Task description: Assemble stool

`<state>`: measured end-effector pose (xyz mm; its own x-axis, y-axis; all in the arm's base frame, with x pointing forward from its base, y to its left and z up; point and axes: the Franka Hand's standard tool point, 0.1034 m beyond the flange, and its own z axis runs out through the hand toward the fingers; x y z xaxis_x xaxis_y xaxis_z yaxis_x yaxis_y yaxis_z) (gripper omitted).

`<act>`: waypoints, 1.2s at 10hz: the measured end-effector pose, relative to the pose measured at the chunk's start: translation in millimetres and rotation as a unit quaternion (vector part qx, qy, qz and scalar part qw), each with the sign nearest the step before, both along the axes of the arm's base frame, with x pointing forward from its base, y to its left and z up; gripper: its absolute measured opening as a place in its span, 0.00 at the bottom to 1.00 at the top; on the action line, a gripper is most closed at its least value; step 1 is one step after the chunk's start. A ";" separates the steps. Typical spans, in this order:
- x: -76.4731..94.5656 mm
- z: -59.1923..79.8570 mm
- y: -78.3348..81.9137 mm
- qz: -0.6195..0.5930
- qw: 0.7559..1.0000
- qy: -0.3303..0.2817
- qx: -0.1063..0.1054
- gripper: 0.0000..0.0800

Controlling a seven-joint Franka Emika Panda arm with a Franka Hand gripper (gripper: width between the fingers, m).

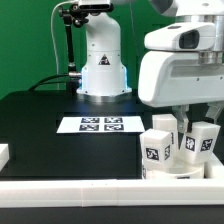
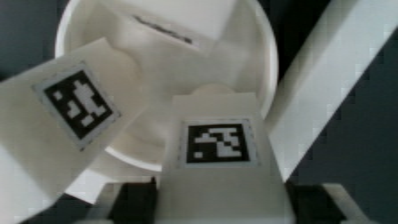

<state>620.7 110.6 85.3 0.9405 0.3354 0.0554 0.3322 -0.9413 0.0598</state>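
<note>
The seat [image 1: 178, 166] lies on the black table [image 1: 40, 120], at the exterior view's right, just behind the white rail [image 1: 100, 190] along the near edge. Three legs stand on the seat: two legs [image 1: 157, 143] toward the exterior view's left and another leg [image 1: 203, 140] toward its right. The gripper [image 1: 183, 122] hangs above the seat, its fingers around the right leg. In the wrist view a tagged leg [image 2: 217, 150] sits between the two fingers [image 2: 128, 200], but I cannot tell if they press it. The marker board [image 1: 98, 125] lies left of the seat, apart from it.
</note>
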 end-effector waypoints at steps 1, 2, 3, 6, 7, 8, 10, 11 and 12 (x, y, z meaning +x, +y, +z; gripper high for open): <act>0.0 0.0 0.0 -0.031 1.000 -0.001 0.002 0.43; 0.0 0.0 0.2 -0.056 0.998 -0.002 0.005 0.43; -0.1 0.0 0.6 -0.101 0.995 -0.003 0.009 0.43; 3.4 -2.7 -2.8 -0.227 0.973 -0.026 0.040 0.43; 4.2 -3.1 -3.4 -0.268 0.962 -0.030 0.048 0.43; 4.9 -3.5 -3.7 -0.296 0.953 -0.032 0.052 0.43; 5.2 -3.5 -2.8 -0.363 0.929 -0.033 0.060 0.43; 4.7 -3.6 -0.4 -0.395 0.916 -0.032 0.064 0.43; 4.0 -3.7 2.4 -0.442 0.894 -0.031 0.069 0.43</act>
<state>624.7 113.0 81.6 0.8280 -0.5516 0.1009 -0.5453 -0.8340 -0.0845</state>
